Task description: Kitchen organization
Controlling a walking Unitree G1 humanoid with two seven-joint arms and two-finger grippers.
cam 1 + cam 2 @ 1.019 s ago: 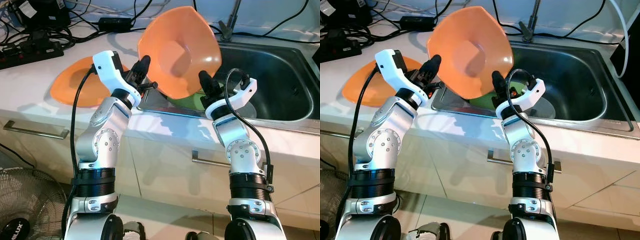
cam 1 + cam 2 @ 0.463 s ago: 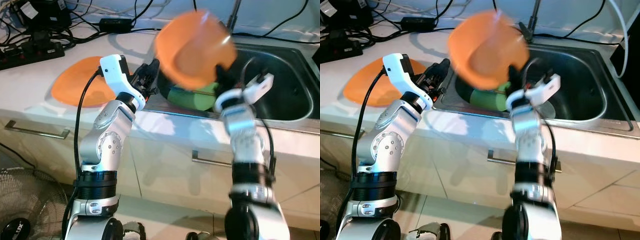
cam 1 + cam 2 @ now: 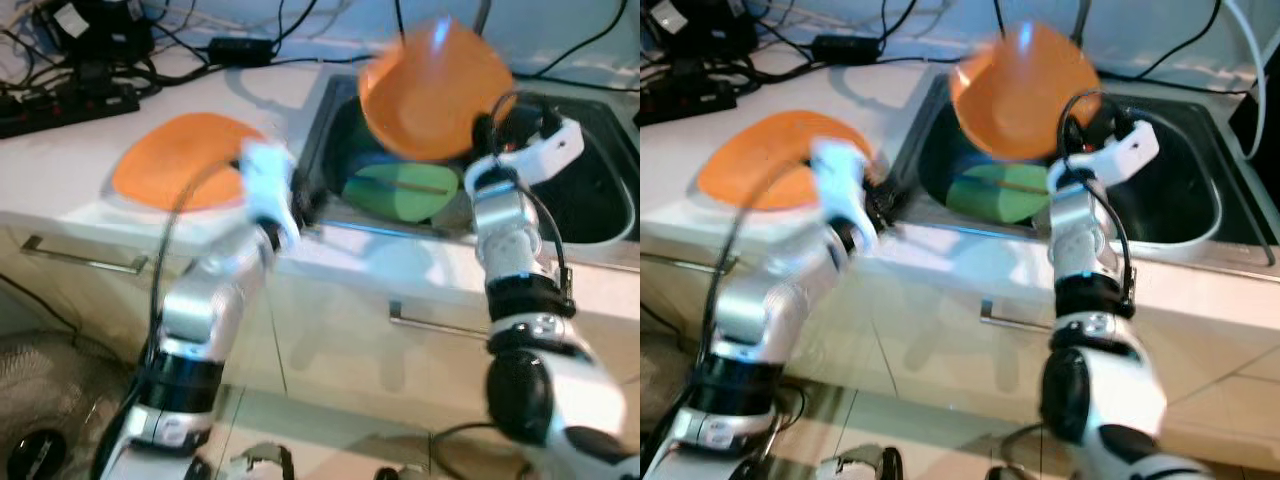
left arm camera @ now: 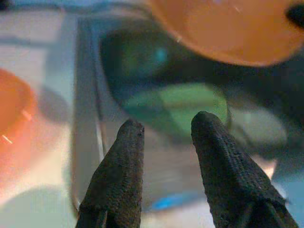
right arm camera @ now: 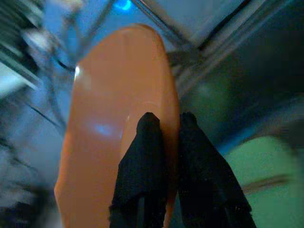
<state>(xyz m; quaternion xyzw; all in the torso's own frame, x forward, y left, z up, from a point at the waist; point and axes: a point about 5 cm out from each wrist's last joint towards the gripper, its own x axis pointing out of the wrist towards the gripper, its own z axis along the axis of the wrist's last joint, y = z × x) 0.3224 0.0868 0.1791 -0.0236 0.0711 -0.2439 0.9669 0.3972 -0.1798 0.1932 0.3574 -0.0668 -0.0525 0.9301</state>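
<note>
1. Over the sink [image 3: 590,215], my right gripper [image 5: 164,128] pinched the rim of the orange bowl [image 3: 435,90], one finger on each face of the wall. The bowl was held tilted, above the left part of the basin and clear of it.
2. Below the bowl, a green dish [image 3: 400,190] lay in the basin, near the left wall. A paler dish seemed to lie beside it to the right, too blurred to be sure.
3. On the white counter [image 3: 60,150], left of the sink, lay an orange plate [image 3: 180,170], apart from everything in the basin.
4. At the near left edge of the sink, my left gripper [image 4: 164,130] hung with its fingers spread, pinching nothing, pointed towards the green dish. That arm was blurred in the head views.
5. At the far left of the counter sat black cables [image 3: 90,60] and a power strip, well away from the work.
6. Step in hand, as I judged it: bringing the orange bowl into the sink to sort the dishes.
7. Next move, as I judged it: a steady one-point grip, a path down into the basin, and a set-down spot away from the plate.
</note>
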